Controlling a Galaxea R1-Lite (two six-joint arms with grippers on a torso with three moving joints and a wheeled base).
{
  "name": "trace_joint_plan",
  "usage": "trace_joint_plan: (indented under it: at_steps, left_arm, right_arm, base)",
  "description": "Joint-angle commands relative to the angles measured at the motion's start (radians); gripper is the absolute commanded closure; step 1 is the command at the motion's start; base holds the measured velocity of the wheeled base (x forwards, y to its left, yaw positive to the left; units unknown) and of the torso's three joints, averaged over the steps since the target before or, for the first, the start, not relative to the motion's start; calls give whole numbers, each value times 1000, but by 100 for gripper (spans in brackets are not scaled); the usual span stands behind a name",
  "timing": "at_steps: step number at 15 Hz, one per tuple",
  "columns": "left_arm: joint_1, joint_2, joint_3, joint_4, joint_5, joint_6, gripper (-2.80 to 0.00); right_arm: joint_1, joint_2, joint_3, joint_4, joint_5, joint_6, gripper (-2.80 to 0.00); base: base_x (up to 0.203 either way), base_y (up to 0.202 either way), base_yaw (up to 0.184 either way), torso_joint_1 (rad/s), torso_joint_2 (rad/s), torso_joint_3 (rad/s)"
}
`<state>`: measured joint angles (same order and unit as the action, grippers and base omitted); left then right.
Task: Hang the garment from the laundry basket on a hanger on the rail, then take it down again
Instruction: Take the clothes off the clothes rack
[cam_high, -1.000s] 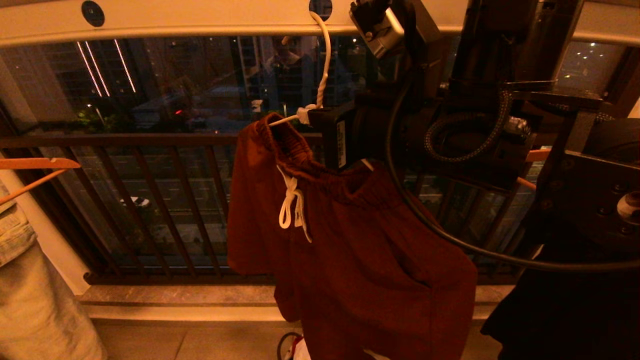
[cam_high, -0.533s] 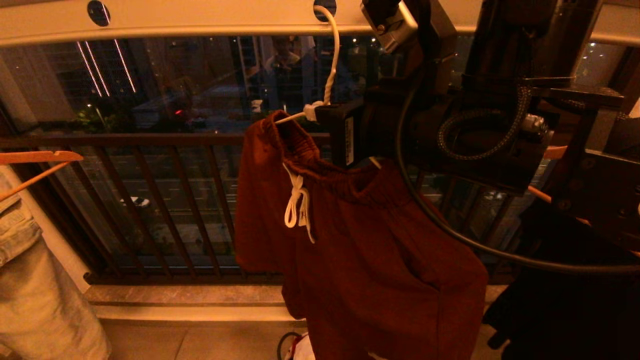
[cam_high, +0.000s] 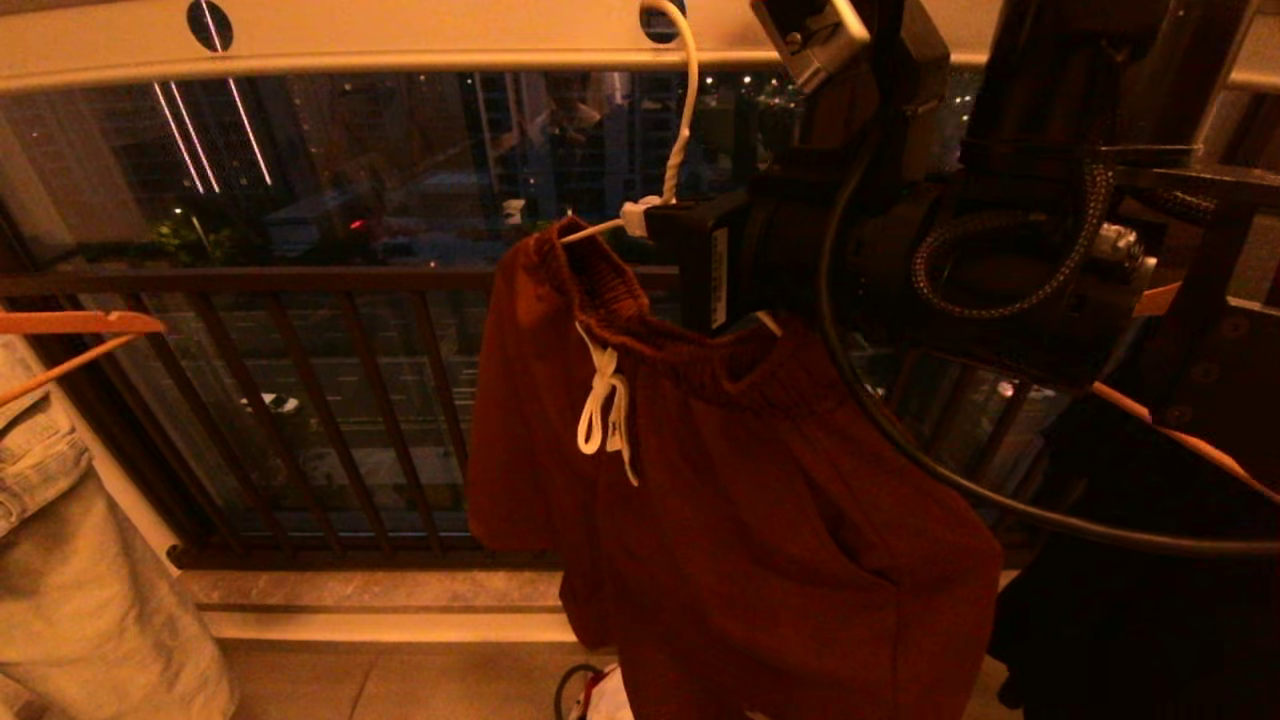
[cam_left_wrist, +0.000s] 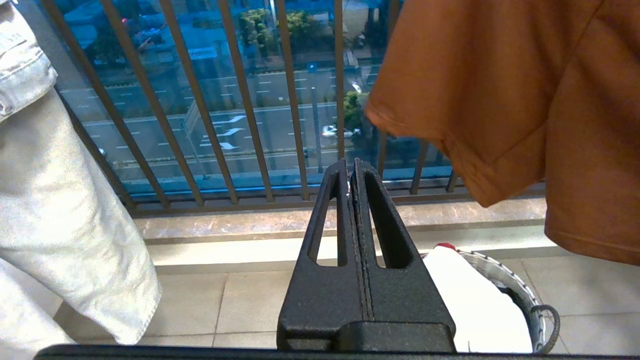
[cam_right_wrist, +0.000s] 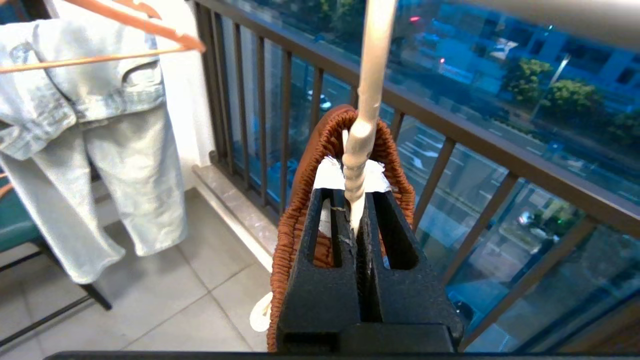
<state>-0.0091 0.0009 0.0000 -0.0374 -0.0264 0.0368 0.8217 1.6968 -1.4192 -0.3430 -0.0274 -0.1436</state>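
The rust-brown garment (cam_high: 740, 520) hangs from the white wire hanger (cam_high: 683, 120). The hanger's hook reaches up to a dark hole in the cream rail (cam_high: 400, 35). My right gripper (cam_high: 650, 215) is shut on the hanger's twisted neck (cam_right_wrist: 362, 135), just above the gathered waistband (cam_right_wrist: 300, 210), and the right gripper (cam_right_wrist: 356, 200) points along the balcony. My left gripper (cam_left_wrist: 351, 167) is shut and empty, low over the floor tiles. The laundry basket (cam_left_wrist: 522, 295) stands beside it, under the garment's hem (cam_left_wrist: 525, 100). In the head view only a sliver of the basket (cam_high: 575, 695) shows.
Light denim jeans (cam_high: 60, 560) hang at the left on an orange wooden hanger (cam_high: 70, 325). The dark barred railing (cam_high: 300, 280) and a stone ledge (cam_high: 380, 590) close off the far side. A black garment (cam_high: 1130, 600) hangs at the right. White cloth (cam_left_wrist: 475, 300) lies in the basket.
The held hanger and garment have moved a little to the right in the head view. The right gripper keeps its hold on the hanger's neck, which sits slightly higher under the rail.
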Motion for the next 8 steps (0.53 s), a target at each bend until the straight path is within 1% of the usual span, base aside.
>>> trace_joint_plan:
  at_steps: [1, 8]
  left_arm:
    - [0, 1, 14, -1, 0, 0, 0]
    - [0, 1, 12, 1, 0, 2, 0]
  right_arm:
    - [1, -11, 2, -2, -2, -7, 0]
    - [1, -47, 31, -2, -14, -10, 0]
  base:
    - [0, 0, 0, 0, 0, 0]
    - [0, 0, 0, 0, 0, 0]
